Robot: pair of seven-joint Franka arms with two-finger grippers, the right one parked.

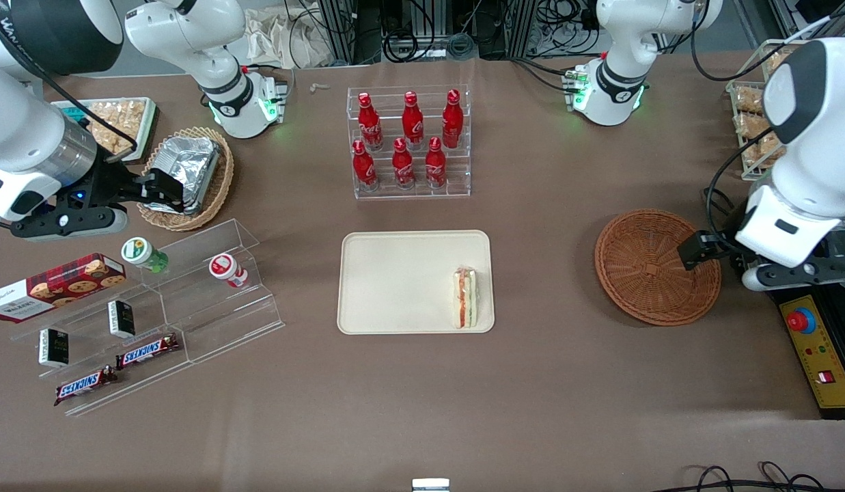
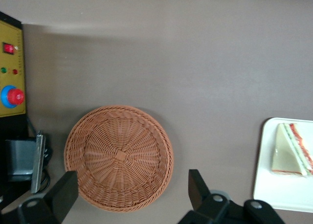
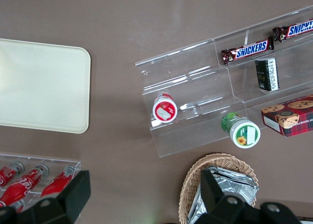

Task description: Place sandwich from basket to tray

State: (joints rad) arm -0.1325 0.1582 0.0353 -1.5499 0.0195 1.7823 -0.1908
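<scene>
- One working gripper (image 2: 132, 197) hung above the reddish-brown wicker basket (image 1: 651, 266), its fingers (image 2: 196, 189) spread apart and holding nothing.
- Its arm reached in from the working arm's end of the bench (image 1: 531, 383).
- Wrapped in clear film, the pale triangular sandwich (image 1: 465, 297), with red and green filling along its edge, lay on the cream tray (image 1: 395, 280), at the end nearest the basket.

Woven wicker basket (image 1: 651, 266), smooth matt plastic tray (image 1: 402, 280)
</scene>
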